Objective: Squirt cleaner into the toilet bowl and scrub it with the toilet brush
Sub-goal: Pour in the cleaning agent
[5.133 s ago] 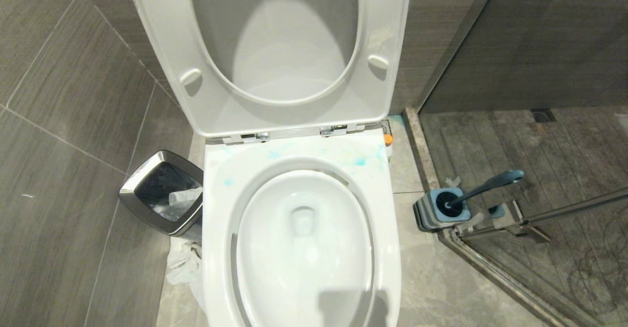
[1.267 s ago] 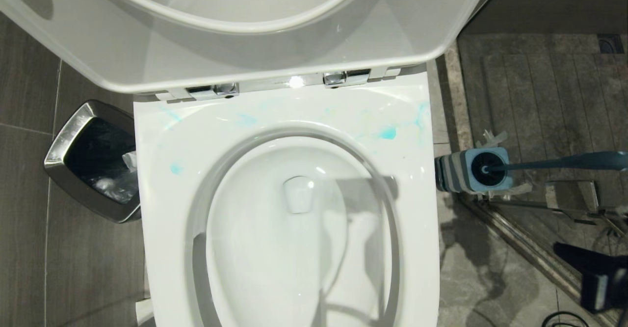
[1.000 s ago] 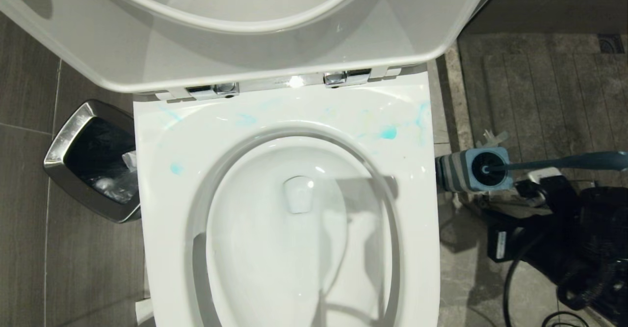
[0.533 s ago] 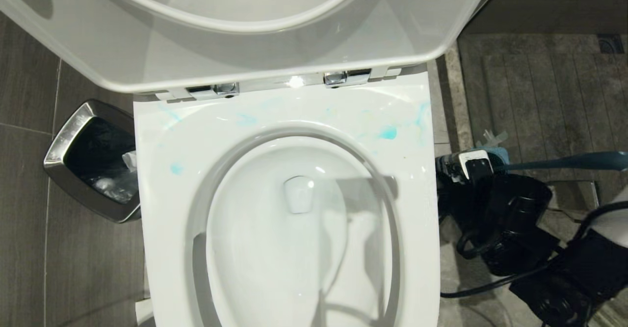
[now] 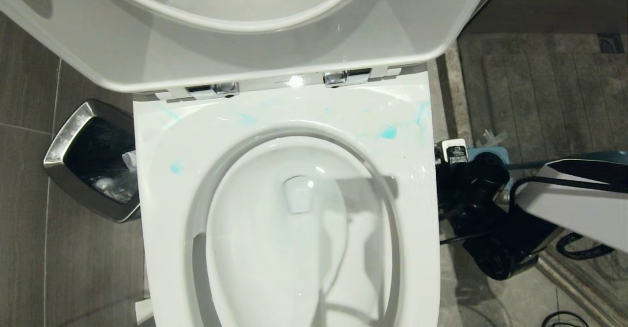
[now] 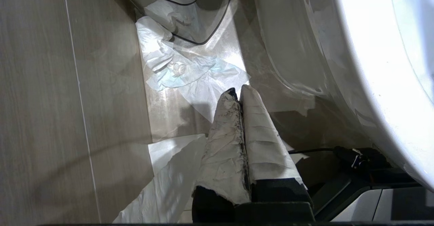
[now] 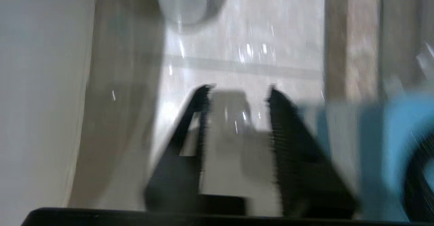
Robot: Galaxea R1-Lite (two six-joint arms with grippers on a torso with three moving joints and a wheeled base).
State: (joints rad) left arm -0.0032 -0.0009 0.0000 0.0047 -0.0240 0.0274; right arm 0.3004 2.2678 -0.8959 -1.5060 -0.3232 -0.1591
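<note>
The white toilet bowl fills the middle of the head view, seat and lid raised. Pale blue cleaner smears mark its back rim, with a small bright pool. To the bowl's right, my right arm reaches in over the blue brush holder and hides most of it. A short stretch of the toilet brush handle shows. My right gripper is open and empty, low over the floor between the toilet's outer wall and the holder. My left gripper is shut, its fingers wrapped in white paper, parked low beside the toilet base.
A square steel bin stands on the bowl's left, with crumpled tissue on the floor by it. A shower area with a metal door rail lies to the right. A black cable trails on the floor.
The camera moved closer to the bowl some seconds back. In the last second my right arm swept in from the lower right to the brush holder, and its jaws opened.
</note>
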